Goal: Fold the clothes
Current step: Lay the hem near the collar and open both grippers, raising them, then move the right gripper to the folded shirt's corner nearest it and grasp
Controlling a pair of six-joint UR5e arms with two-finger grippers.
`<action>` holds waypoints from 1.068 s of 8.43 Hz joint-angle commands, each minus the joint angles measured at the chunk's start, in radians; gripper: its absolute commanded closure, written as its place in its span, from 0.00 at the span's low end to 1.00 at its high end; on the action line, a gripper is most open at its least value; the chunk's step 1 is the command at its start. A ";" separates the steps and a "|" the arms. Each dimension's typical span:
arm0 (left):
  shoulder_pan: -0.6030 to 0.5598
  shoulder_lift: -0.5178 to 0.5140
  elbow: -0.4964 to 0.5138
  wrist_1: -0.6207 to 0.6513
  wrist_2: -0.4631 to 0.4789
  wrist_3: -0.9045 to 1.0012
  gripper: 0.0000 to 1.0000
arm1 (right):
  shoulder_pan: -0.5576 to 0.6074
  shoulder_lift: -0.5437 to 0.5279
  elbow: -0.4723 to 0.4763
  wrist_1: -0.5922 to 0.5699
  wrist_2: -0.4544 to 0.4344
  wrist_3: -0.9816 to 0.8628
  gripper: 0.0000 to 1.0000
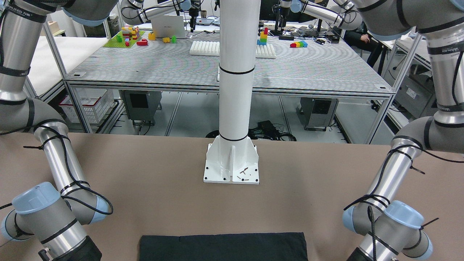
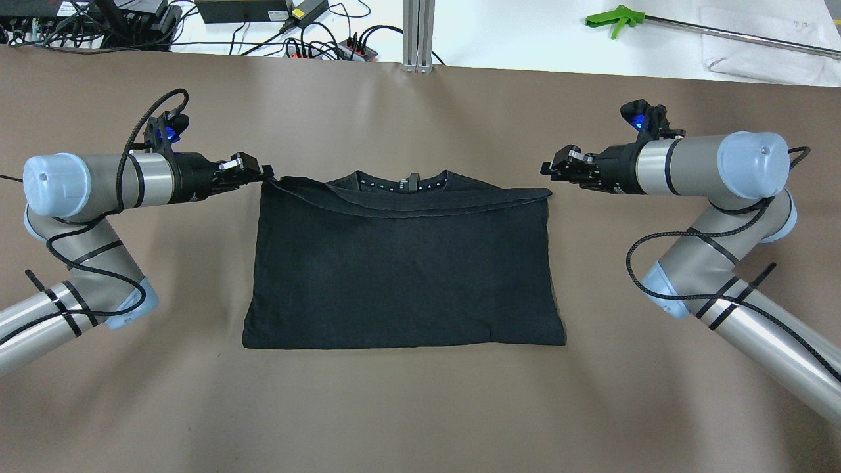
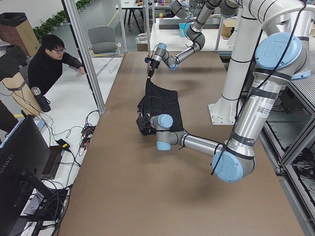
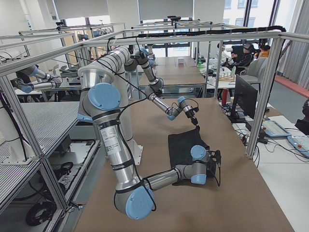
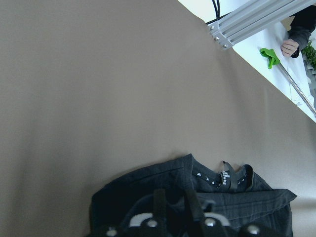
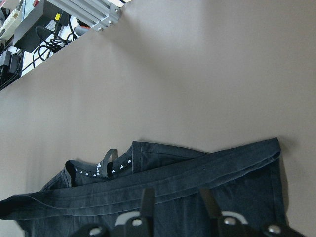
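The black garment [image 2: 401, 276] lies on the brown table as a folded rectangle, its collar at the far edge. It also shows in the front view [image 1: 223, 248]. My left gripper [image 2: 265, 175] is shut on the garment's far left corner, which is pulled up slightly; in the left wrist view [image 5: 174, 193] the fingers are close together over the fabric [image 5: 163, 180]. My right gripper [image 2: 546, 168] is open just beyond the far right corner; in the right wrist view [image 6: 175, 193] its fingers stand slightly apart above the hem [image 6: 207, 168], which lies flat.
The white pillar [image 1: 232, 90] stands on its base [image 1: 232, 165] at the robot's side of the brown table [image 2: 420, 407]. An aluminium post [image 2: 419, 33], cables and a green tool [image 2: 614, 16] lie beyond the far edge. A seated operator [image 3: 49, 64] is there.
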State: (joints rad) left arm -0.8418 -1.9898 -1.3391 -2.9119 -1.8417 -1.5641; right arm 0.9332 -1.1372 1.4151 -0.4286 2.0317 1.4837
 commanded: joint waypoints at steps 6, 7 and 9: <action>-0.071 -0.014 -0.015 0.007 0.026 0.007 0.06 | -0.129 -0.185 0.140 -0.065 0.102 0.038 0.06; -0.082 -0.012 -0.029 0.007 0.026 0.007 0.06 | -0.166 -0.209 0.153 -0.062 0.094 0.108 0.07; -0.088 -0.011 -0.058 0.034 0.026 0.009 0.06 | -0.214 -0.249 0.163 -0.053 0.091 0.193 0.06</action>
State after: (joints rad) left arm -0.9208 -2.0007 -1.3736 -2.9037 -1.8162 -1.5564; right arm 0.7678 -1.3418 1.5635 -0.4853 2.1247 1.6099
